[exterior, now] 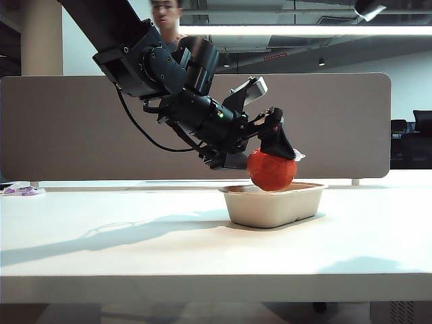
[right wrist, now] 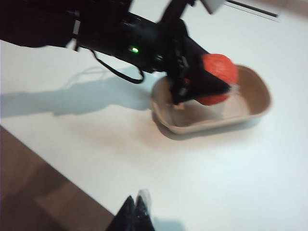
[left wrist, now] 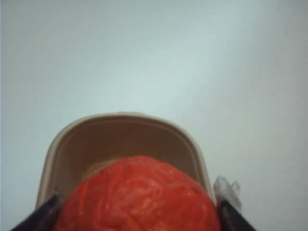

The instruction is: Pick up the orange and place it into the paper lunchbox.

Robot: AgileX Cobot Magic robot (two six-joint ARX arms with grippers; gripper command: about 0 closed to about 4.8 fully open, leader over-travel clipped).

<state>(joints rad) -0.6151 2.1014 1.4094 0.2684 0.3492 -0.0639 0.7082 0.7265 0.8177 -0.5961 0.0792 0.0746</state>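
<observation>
The wrinkled red-orange orange (exterior: 271, 171) hangs just above the beige paper lunchbox (exterior: 270, 206), its underside about level with the rim. My left gripper (exterior: 275, 156) is shut on the orange, a dark finger on either side of it (left wrist: 137, 202). In the left wrist view the lunchbox (left wrist: 120, 130) lies directly beyond and below the orange. From the right wrist view the orange (right wrist: 219, 77) sits over the lunchbox (right wrist: 250, 103) with the left arm reaching in. My right gripper (right wrist: 134, 211) is shut and empty, hovering near the table edge, far from the lunchbox.
The white table (exterior: 135, 236) carries the lunchbox right of centre. A grey partition (exterior: 67, 128) runs along the back. A small purple-and-white object (exterior: 21, 190) lies at the far left. A person (exterior: 167, 17) stands behind the partition.
</observation>
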